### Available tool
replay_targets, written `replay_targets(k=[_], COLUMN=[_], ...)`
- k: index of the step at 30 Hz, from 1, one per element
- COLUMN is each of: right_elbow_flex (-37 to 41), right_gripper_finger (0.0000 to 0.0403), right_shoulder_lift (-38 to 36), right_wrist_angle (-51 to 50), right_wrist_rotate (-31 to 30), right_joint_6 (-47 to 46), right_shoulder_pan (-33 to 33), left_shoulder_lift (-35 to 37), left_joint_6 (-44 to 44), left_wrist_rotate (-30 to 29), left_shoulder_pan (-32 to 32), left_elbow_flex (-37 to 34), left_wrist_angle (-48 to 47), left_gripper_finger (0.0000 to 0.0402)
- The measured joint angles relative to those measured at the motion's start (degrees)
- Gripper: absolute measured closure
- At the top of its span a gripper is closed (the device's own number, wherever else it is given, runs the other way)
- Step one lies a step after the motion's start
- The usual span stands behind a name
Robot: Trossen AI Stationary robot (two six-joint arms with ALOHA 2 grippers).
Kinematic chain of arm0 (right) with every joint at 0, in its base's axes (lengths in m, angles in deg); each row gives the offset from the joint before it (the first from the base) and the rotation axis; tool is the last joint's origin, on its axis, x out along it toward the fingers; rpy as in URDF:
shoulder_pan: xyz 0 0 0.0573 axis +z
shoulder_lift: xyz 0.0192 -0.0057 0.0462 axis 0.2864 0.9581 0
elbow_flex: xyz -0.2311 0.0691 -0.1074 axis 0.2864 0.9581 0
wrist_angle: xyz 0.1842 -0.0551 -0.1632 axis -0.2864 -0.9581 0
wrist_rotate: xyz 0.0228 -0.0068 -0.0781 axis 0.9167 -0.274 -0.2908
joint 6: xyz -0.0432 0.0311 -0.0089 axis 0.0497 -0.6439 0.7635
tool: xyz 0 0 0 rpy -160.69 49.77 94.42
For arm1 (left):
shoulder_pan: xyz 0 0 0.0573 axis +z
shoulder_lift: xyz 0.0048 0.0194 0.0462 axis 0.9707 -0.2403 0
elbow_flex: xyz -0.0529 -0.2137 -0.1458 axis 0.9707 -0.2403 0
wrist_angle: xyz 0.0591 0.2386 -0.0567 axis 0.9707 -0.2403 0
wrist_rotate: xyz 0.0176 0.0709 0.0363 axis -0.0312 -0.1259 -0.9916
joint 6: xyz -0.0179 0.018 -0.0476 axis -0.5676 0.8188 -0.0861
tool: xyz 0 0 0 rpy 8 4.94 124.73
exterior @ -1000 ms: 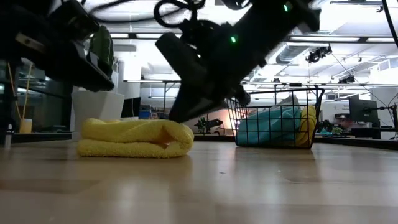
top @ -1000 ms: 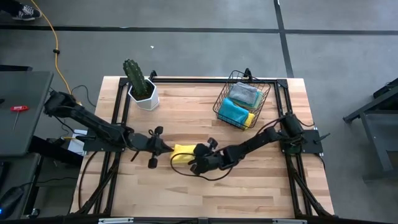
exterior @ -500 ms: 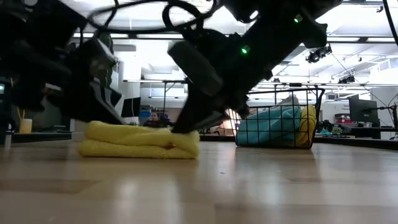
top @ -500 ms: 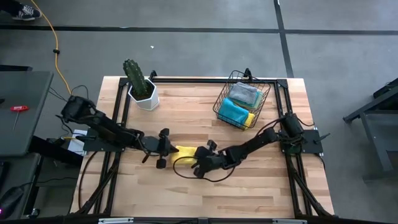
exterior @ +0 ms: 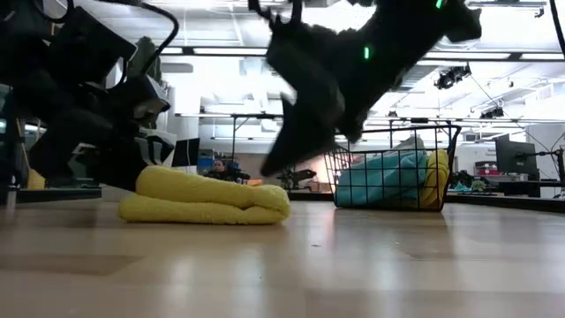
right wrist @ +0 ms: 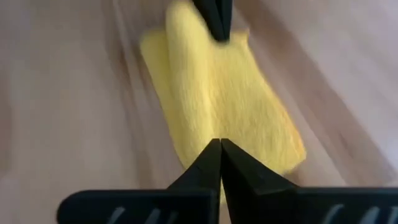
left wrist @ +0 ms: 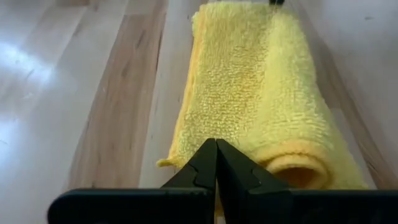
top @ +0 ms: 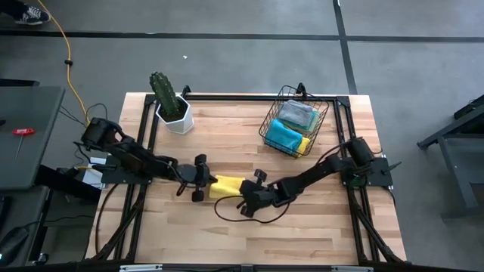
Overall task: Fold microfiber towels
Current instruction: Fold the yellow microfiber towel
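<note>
Near the front middle of the wooden bench, a yellow towel lies folded into a thick, narrow roll, resting flat on the boards. At its left end sits the left claw, its two dark fingers pressed together with no gap, their tips meeting right at the towel's rolled edge; whether they touch the cloth cannot be told. At the towel's other end the right claw hangs just above the cloth, its fingers likewise pressed together and pinching nothing, with the yellow fabric lying just ahead of the tips. Seen level across the bench, the right arm tilts down toward the towel's end while the left arm crouches low beside the opposite end. Farther back on the right stands a black wire basket holding more towels: a teal one, a yellow one at its edge, and a grey-green one on top. Across from it, at the far left corner, a cactus stands upright in a white pot.
</note>
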Motion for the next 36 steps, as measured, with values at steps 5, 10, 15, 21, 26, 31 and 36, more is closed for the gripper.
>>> replay_targets(k=[5,10,15,21,26,31,36], right_elbow_flex=[0.0,-0.1,-0.1,0.0,-0.1,-0.1,0.0], right_gripper_finger=[0.04,0.04,0.04,0.04,0.04,0.04,0.04], right_shoulder_lift=[-2.7,-2.1,1.0,2.0,2.0,2.0,3.4], right_wrist_angle=[1.1,3.6,5.6,7.9,11.9,9.9,8.7], right_wrist_rotate=[-3.0,-0.4,1.0,-1.2,-2.2,-2.2,-2.3], right_joint_6=[1.3,1.3,1.6,2.7,5.2,2.8,0.8], right_shoulder_pan=[1.1,1.1,0.3,-0.9,-1.7,-3.2,-4.4], left_shoulder_lift=[3.3,8.4,11.0,8.0,2.8,-3.1,-7.9], left_joint_6=[0.5,1.2,1.5,1.5,1.5,1.6,3.8], left_wrist_rotate=[0.0,0.0,-0.1,-0.3,0.0,4.5,11.4], left_shoulder_pan=[-0.1,-1.1,-3.5,-4.2,-3.8,-3.8,-3.8], left_elbow_flex=[-0.1,0.0,0.0,0.0,0.0,2.1,4.9], left_wrist_angle=[-1.0,-1.5,-0.2,-0.1,3.5,6.0,6.1], left_gripper_finger=[0.0401,0.0401,0.0401,0.0401,0.0401,0.0401,0.0402])
